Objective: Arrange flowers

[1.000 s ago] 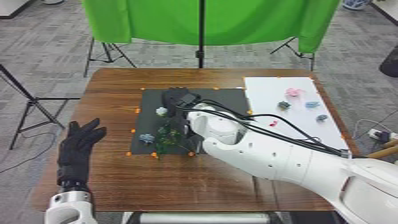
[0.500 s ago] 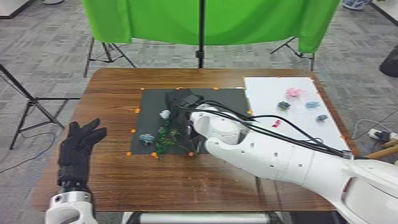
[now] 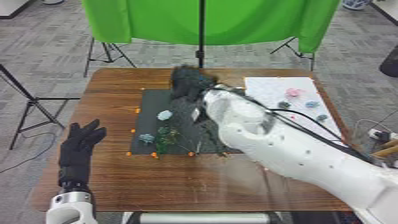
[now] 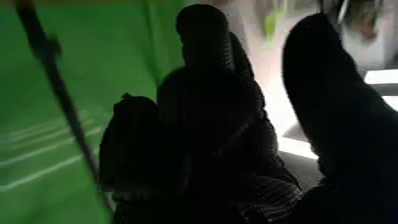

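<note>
Flower sits loose on the mat, right hand clear of it

Your left hand is parked by the left side of the table, fingers released, same pose as before. Next out, on the near part of the dark mat: green sprig, dusty blue bloom just beside it on the left. Past those, the headline flower, pale blue, about where it was half a second ago. Change is your right hand: right next to it then, apart from it now. Reads as placed; my call.

Right side, white sheet, near to far: grey-blue bloom, dark teal bloom and light blue bloom about level, pink bloom. Arranging looks partway, with these probably the ones left to bring over.

Farthest: your right hand has swung out over the mat's far edge. Fingers still partly curled, thumb apart in the wrist view, nothing seen in grasp. You likely want the sheet next. Keep the white right arm high; it could brush the dark teal bloom.
</note>
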Tool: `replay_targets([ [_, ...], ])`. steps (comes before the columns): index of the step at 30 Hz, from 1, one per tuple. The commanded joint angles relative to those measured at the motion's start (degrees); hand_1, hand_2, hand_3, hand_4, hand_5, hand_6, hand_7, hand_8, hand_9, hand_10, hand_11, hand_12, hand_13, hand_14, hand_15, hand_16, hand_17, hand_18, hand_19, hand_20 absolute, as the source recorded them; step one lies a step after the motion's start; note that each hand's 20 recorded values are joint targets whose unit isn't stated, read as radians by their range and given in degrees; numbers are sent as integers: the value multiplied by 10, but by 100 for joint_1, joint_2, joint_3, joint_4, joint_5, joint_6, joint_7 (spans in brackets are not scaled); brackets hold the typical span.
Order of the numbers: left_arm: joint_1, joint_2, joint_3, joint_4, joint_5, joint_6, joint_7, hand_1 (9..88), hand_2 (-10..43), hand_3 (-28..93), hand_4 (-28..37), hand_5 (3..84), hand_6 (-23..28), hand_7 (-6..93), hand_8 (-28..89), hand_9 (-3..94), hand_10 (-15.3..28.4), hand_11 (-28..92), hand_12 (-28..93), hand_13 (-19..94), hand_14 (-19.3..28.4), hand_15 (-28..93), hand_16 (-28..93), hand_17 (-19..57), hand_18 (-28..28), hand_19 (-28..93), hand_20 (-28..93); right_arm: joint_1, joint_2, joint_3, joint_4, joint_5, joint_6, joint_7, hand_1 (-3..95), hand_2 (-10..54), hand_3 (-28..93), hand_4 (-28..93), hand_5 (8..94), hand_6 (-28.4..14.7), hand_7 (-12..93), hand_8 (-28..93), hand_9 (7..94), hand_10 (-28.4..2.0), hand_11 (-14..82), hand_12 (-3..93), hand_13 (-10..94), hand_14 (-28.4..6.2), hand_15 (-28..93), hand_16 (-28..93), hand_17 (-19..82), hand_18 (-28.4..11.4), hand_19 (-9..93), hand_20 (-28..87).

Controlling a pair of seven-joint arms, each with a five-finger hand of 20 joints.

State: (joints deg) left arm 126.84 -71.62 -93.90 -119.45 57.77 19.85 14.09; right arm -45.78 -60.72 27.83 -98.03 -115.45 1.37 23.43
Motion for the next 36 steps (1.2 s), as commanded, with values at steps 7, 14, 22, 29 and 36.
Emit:
replay_targets([
  [7,188,-55,-87,-74,53,20,-121,218,131,529,-283,484,61,85,-59,482,148,174,110,344,173,196,-27,54,99,64,163,-3597,2562,4922,-1614,-323,-711,1367,363,-95,604,-161,350,-67,10,-31,459,-212,60,228,749,-101,581,330,530,-158,932,514],
  [14,175,-45,-95,-72,61,16,-175,220,132,525,-283,483,61,86,-61,481,149,175,106,345,172,197,-27,55,98,63,163,-4379,2453,5437,-988,-471,-795,1718,361,-95,594,-163,389,-56,21,-30,459,-213,58,219,745,-105,580,318,524,-158,932,494],
  [22,165,-64,-72,-58,68,-7,-219,222,133,525,-283,480,61,87,-61,480,149,174,104,345,170,194,-27,55,98,63,164,-4127,2260,4997,-110,-117,-508,1781,368,-95,588,-160,451,-10,64,-52,521,-189,81,221,774,-95,597,311,547,-156,932,494],
  [29,141,-58,-74,-52,81,-33,-254,221,131,529,-283,480,61,88,-62,480,150,175,104,345,171,195,-26,55,99,63,165,-3872,2152,4603,254,8,-222,1799,361,-95,597,-163,452,-14,72,-56,541,-191,89,213,797,-82,597,309,562,-147,932,499],
  [36,184,-75,-83,-71,80,-40,-271,217,130,535,-283,480,61,87,-61,480,150,176,104,344,170,193,-26,55,99,62,165,-3979,2092,4449,412,-95,-338,1833,373,-95,608,-163,468,-8,83,-59,581,-180,113,209,828,-68,592,307,579,-138,932,501],
])
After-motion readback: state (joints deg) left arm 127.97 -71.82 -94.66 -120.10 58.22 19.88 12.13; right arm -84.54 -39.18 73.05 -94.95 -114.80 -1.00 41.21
